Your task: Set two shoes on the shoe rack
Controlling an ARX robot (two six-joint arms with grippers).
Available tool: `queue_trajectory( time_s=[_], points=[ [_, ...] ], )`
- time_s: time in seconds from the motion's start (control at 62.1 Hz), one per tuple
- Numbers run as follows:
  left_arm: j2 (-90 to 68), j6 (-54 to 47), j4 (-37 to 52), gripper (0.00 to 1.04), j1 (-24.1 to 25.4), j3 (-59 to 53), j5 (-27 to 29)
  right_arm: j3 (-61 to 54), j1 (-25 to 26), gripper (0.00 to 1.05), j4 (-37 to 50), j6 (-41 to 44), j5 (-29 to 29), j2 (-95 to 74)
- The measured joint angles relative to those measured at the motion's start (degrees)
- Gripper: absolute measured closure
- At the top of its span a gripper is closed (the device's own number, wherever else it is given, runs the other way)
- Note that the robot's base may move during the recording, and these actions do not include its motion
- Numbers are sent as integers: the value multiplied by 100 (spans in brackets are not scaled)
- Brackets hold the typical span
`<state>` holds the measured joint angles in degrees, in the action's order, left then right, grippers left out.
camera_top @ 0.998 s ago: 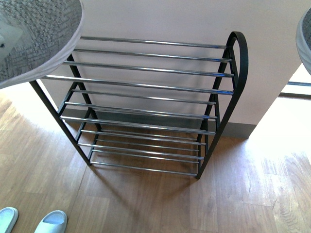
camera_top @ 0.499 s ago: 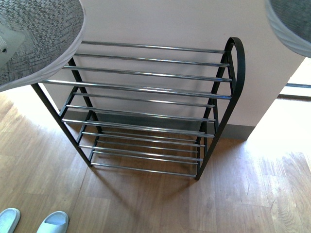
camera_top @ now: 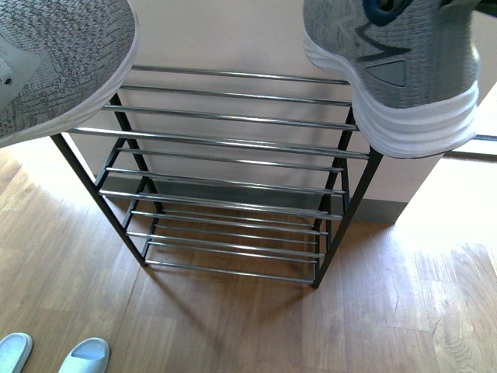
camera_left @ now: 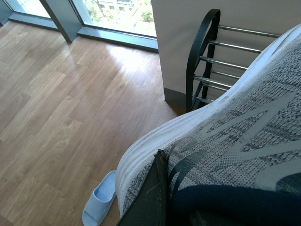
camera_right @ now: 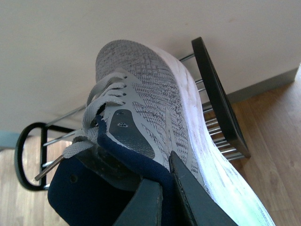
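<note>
Right sneaker [camera_top: 396, 70]: in the air over the right end of the shoe rack [camera_top: 233, 116], toe towards the wall [camera_top: 256, 31], sole tilted. I can't see it touching the rods.
Left sneaker [camera_top: 54, 54]: aloft at the rack's left end, close to my front camera.
Step, as I read it: bringing the right sneaker down onto the top shelf.
How I'd do it: level the sole, lay it across several rods, stay clear of the black end frames, and let go only once the shoe rests.
Right gripper [camera_right: 160, 188]: jaws clamped on the right sneaker's collar.
Left gripper [camera_left: 174, 202]: jaws pinching the left sneaker's navy-lined collar.
Look: grey knit uppers, thick white soles, navy lining.
Slides [camera_top: 85, 353]: pale blue, on the wood floor [camera_top: 233, 326], well apart from the rack.
</note>
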<state>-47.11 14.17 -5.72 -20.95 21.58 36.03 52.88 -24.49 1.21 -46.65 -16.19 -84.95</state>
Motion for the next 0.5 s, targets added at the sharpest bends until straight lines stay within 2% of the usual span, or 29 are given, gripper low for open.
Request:
queue_trajectory(
  time_s=[0.177, 0.322, 0.499],
  points=[
    [0, 0, 0, 103, 0, 2, 0, 616, -120, 103, -293, -754, -686, -774],
    [2, 0, 0, 103, 0, 2, 2, 1252, -111, 103, -614, -1220, -844, -1427],
    [0, 0, 0, 103, 0, 0, 0, 2094, -37, 103, -761, -1370, -1019, -2317]
  ],
)
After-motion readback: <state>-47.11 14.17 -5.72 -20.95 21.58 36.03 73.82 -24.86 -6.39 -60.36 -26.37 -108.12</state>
